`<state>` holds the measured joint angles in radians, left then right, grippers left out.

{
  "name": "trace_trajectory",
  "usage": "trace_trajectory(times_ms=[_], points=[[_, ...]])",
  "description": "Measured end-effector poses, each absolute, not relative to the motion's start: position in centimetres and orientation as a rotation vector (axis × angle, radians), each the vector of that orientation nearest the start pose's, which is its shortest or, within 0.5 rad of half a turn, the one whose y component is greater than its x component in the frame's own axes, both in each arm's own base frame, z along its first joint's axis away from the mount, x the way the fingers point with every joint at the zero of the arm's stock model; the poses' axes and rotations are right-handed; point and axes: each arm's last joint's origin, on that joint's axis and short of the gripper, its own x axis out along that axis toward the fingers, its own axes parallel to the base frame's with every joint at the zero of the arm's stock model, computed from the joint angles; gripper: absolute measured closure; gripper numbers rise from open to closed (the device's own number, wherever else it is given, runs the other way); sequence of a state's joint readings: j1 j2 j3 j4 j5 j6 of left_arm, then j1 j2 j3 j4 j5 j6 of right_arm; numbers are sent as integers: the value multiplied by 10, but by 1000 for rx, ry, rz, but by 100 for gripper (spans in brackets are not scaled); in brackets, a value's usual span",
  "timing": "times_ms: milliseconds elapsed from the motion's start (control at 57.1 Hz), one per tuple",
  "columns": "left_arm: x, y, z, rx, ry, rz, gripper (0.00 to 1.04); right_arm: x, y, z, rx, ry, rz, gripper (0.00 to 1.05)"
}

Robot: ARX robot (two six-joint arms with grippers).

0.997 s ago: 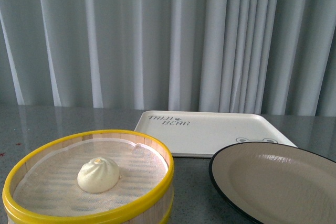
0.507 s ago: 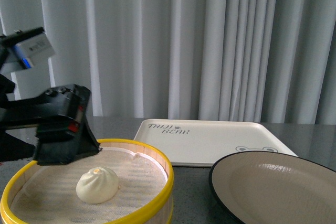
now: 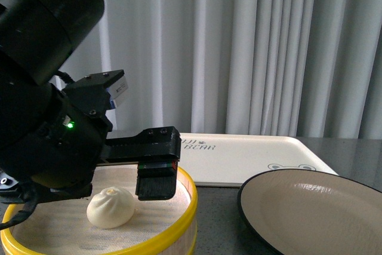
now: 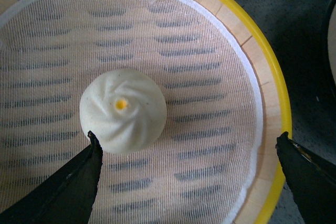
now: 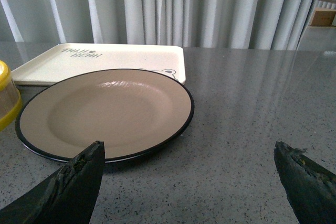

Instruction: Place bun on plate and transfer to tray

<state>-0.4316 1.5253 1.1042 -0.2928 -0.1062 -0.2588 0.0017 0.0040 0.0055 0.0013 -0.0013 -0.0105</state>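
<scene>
Your left gripper [image 4: 187, 135] hangs spread wide over the steamer basket [image 4: 273, 93], holding nothing. The bun [image 4: 123, 109] sits just ahead of one fingertip, and only the wrist view shows that spread. Your right gripper [image 5: 188, 145] gapes empty, with the plate [image 5: 105, 108] just ahead and the tray [image 5: 121, 59] beyond. Grey speckled table [image 5: 252, 129], pale curtains [image 5: 173, 9].

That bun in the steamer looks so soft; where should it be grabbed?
Probably from straight above, gently pinching the bun by its rounded sides below the pleated top. It sits upright and alone in the steamer basket, so every side is free.
</scene>
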Motion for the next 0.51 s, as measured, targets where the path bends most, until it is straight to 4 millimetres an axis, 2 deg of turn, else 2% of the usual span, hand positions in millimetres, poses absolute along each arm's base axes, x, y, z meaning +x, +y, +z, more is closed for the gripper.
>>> trace_trajectory(times_ms=[298,508], points=[[310,-145,253,24,711,-208,7,98,0,165,-10,-3,3,9],[317,-143,249,43,707,-184,7,98,0,165,-10,-3,3,9]])
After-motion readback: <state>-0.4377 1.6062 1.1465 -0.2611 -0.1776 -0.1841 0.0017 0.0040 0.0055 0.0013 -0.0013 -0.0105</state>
